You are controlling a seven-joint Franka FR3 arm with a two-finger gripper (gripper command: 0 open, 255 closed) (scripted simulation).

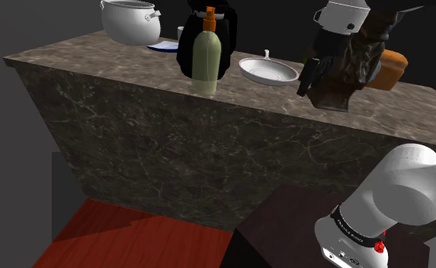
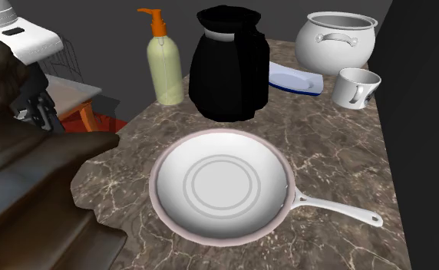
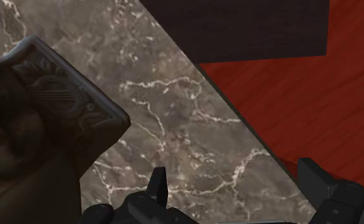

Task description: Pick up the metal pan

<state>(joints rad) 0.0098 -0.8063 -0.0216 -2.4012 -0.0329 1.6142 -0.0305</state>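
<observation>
Plainly open and empty — the gripper (image 3: 235,181) hangs over the counter (image 3: 174,127) near the white pan (image 2: 222,184).

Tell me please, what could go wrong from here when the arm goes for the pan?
1. The dark carved object sits right beside the gripper, so a sideways move toward the pan might knock it.
2. The black jug stands close to the pan; overshooting could bump it.
3. The pan's handle is thin, so the open fingers may slip on it.
</observation>
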